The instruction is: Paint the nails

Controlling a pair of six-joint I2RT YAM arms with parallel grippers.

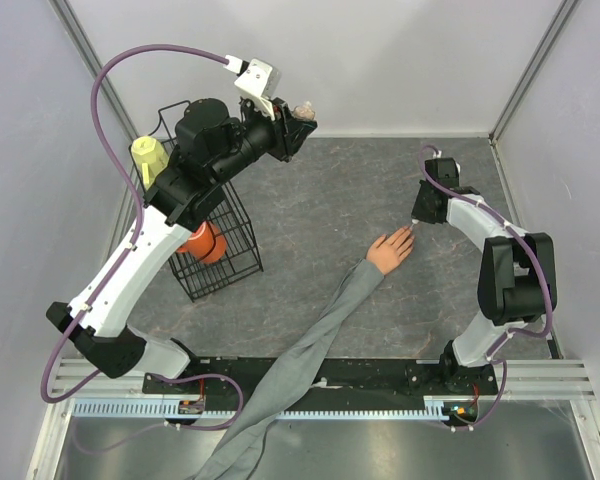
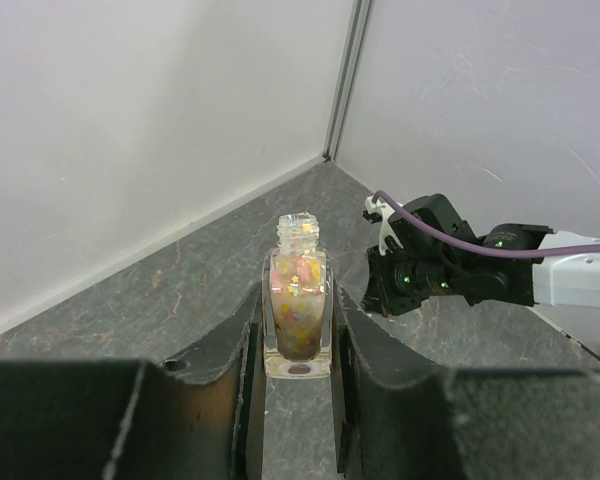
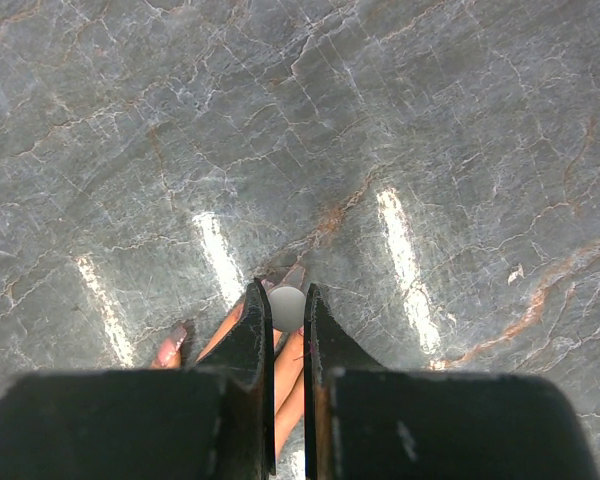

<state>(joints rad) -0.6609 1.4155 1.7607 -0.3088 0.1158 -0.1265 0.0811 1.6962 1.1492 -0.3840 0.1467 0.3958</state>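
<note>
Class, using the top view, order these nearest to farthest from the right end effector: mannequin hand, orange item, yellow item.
1. mannequin hand, just beside it, mid-table.
2. orange item, inside the wire basket, left.
3. yellow item, at the basket's far-left corner.

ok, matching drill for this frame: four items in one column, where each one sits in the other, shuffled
Items:
1. polish bottle
2. mannequin hand
3. orange object
4. small pale round piece

Places:
a. inside the wire basket
b. at the end of the grey sleeve
c. clamped in the left pincer
d. pinched in the right pincer

Pairs: 1-c, 2-b, 3-a, 4-d
</note>
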